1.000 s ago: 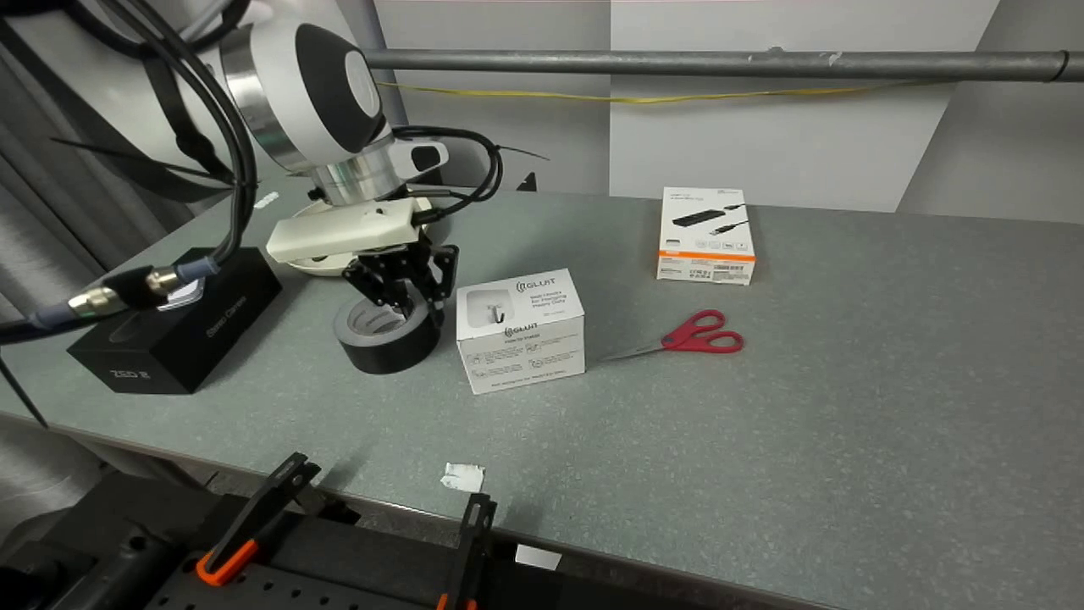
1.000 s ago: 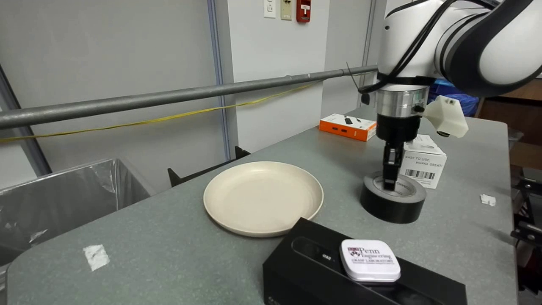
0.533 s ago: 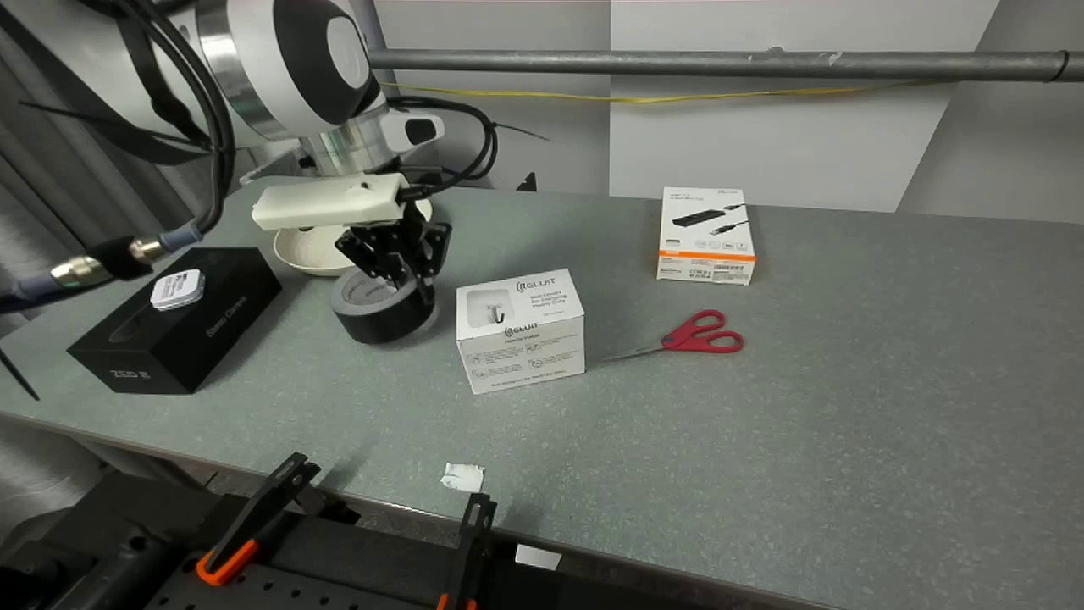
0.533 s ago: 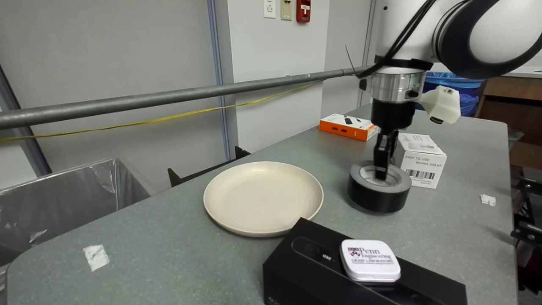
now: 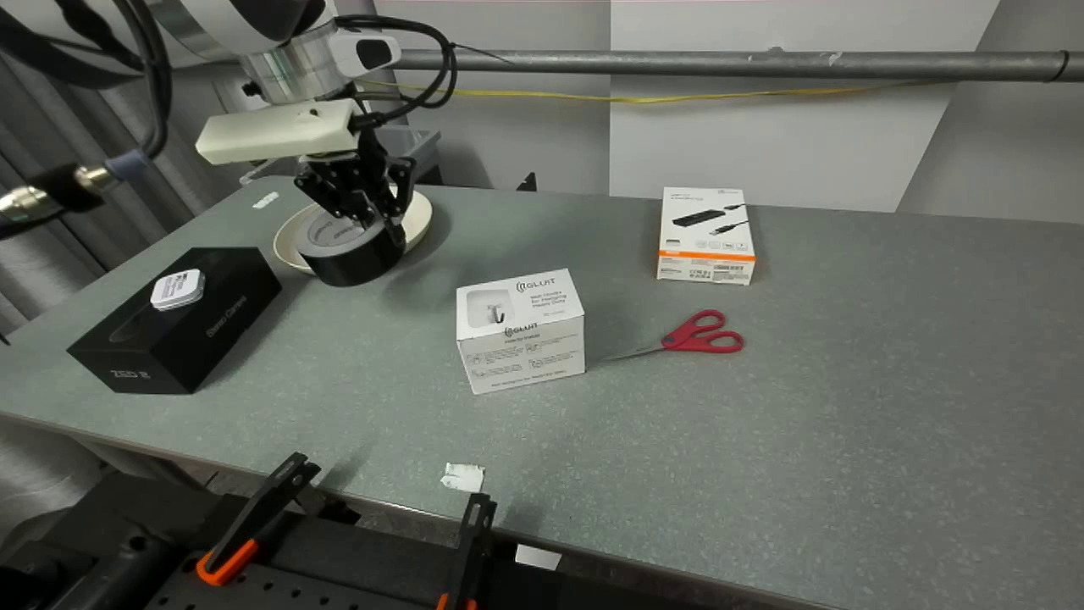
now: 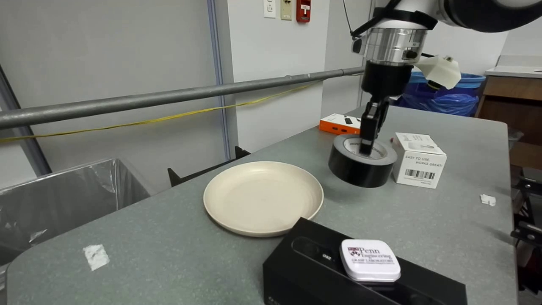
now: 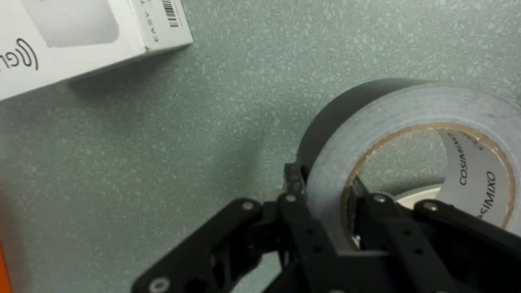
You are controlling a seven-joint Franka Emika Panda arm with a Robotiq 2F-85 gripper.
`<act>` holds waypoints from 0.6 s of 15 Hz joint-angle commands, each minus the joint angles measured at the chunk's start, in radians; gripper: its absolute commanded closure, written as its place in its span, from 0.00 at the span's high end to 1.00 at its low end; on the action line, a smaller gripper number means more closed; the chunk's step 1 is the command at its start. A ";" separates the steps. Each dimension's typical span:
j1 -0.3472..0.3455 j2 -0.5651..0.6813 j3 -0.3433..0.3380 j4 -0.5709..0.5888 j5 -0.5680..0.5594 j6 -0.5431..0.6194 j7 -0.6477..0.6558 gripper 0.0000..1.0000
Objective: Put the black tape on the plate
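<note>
The black tape (image 5: pixel 351 266) is a black roll with a grey face and open core. It hangs above the table, slightly tilted, also seen in another exterior view (image 6: pixel 360 173) and the wrist view (image 7: pixel 378 110). My gripper (image 5: pixel 381 225) is shut on its ring wall, one finger inside the core and one outside, as the wrist view shows (image 7: pixel 325 184). The cream plate (image 6: pixel 262 199) lies bare on the table, beside and below the tape. The tape partly covers the plate (image 5: pixel 418 222) in an exterior view. A sliver of plate (image 7: pixel 419 195) shows through the core in the wrist view.
A white box (image 5: pixel 521 335) stands near the tape. A long black box (image 6: pixel 313 267) with a white tin (image 6: pixel 369 260) on it lies close to the plate. Red scissors (image 5: pixel 703 333) and an orange-white box (image 5: pixel 706 235) lie farther off. A pipe (image 5: pixel 720 63) runs behind the table.
My gripper has lifted the black tape off the table and carried it up, away from the white box and closer to the plate. The plate and boxes have not moved.
</note>
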 commanded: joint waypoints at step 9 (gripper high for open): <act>0.002 0.018 0.007 0.023 0.024 0.008 -0.009 0.06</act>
